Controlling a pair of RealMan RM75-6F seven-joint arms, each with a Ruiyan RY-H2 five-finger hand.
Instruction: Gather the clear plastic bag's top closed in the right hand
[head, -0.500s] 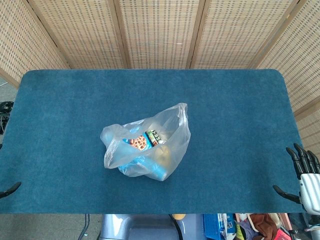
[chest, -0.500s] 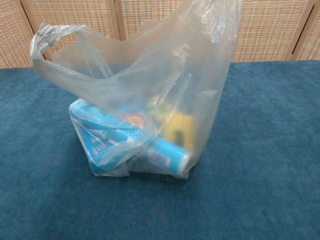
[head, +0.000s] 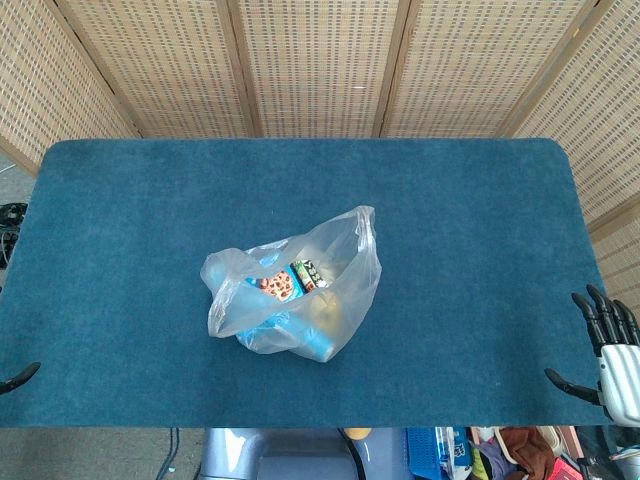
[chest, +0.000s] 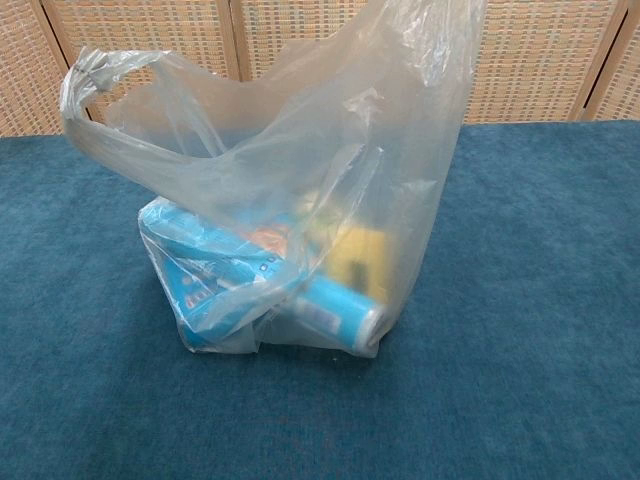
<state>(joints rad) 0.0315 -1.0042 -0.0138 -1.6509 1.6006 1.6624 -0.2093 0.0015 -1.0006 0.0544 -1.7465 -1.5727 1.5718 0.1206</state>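
A clear plastic bag stands in the middle of the blue table, its top loose and gaping. In the chest view the bag fills the frame, with blue packets and a yellow item showing through its wall. My right hand is at the table's near right corner, far from the bag, fingers spread and holding nothing. Only a dark tip of my left hand shows at the near left edge; how its fingers lie is hidden.
Woven bamboo screens stand behind the table. Bare blue cloth surrounds the bag on all sides. Clutter lies on the floor below the table's front edge.
The right hand has slipped slightly lower at the frame's corner. The bag has not moved.
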